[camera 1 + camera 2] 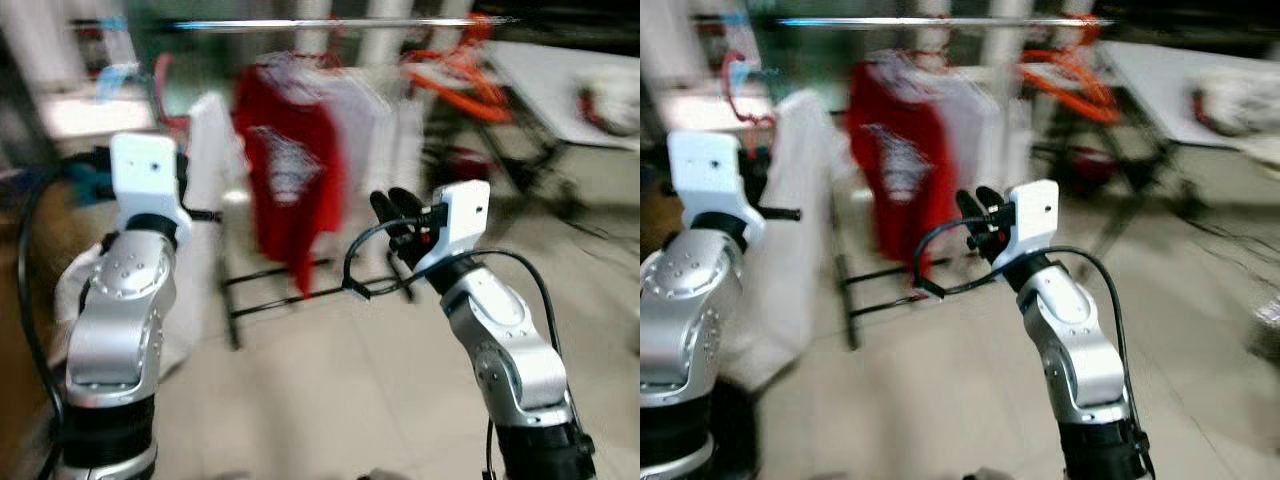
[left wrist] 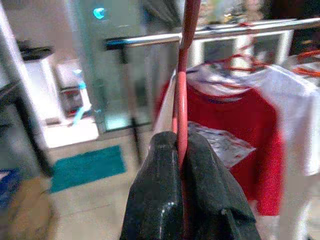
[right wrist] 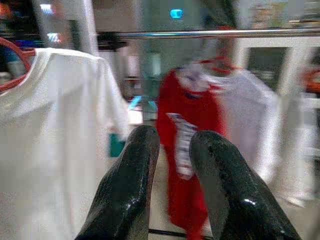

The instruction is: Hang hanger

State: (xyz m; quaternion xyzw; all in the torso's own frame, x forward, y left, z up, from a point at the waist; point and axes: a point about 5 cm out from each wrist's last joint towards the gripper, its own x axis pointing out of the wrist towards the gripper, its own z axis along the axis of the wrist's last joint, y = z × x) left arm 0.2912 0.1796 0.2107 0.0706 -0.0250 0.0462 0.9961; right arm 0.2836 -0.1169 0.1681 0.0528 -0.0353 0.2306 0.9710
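While the head views are smeared with blur, we can still make out both arms raised toward a clothes rack (image 1: 300, 270) with a metal rail (image 1: 330, 22) across its top. Our left gripper (image 2: 182, 150) has its jaws clamped on the thin red wire of a hanger (image 2: 183, 95), which rises straight up from between them. A white shirt (image 3: 55, 130) drapes from that hanger, hanging just beside the left arm and partly screening the rack. Our right gripper (image 3: 172, 145) is lifted in front of the rack, jaws a narrow gap apart and holding nothing. Beyond the right jaws hangs a red shirt (image 1: 290, 180), with a pale garment (image 3: 245, 120) next to it on the rail. Orange hangers (image 1: 455, 70) sit farther along the rail. Past them stands a white worktop (image 1: 555, 85) carrying a bundle we cannot identify. On the floor beyond the left jaws lies a teal mat (image 2: 85, 167).
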